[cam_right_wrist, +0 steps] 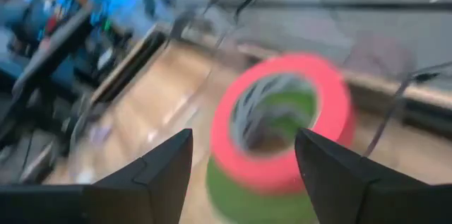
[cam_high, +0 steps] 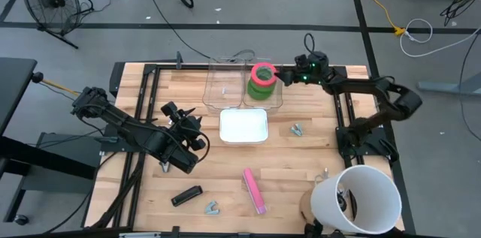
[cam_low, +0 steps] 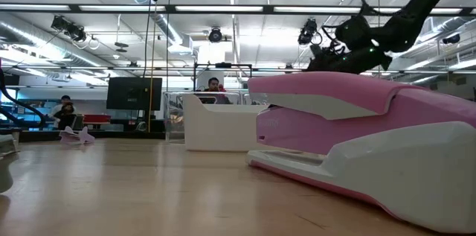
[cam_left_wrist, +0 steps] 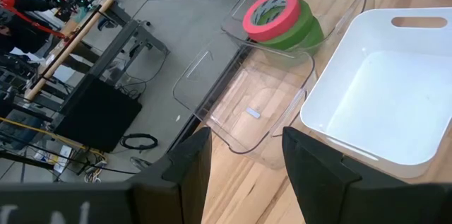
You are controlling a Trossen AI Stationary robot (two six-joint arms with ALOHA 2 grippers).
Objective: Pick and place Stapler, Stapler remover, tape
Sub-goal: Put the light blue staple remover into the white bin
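Observation:
The tape is stacked in the right-hand clear bin [cam_high: 274, 99] at the table's far middle. A pink-red roll [cam_high: 262, 73] lies flat on top of green rolls [cam_left_wrist: 302, 32]. My right gripper [cam_high: 283, 79] hovers just right of the stack, open and empty, with the pink roll [cam_right_wrist: 282, 121] ahead between its fingers. My left gripper [cam_high: 197, 139] is open and empty left of the white tray [cam_high: 243, 137]. A pink stapler [cam_high: 254, 190], a black stapler [cam_high: 186, 195] and three staple removers [cam_high: 297, 129] [cam_high: 213, 208] lie on the table.
An empty clear bin [cam_high: 225, 88] stands left of the tape bin. A large white bucket [cam_high: 359, 197] stands upright at the near right corner. In the low view the pink stapler [cam_low: 357, 147] fills the foreground, with the white tray [cam_low: 219, 124] behind it.

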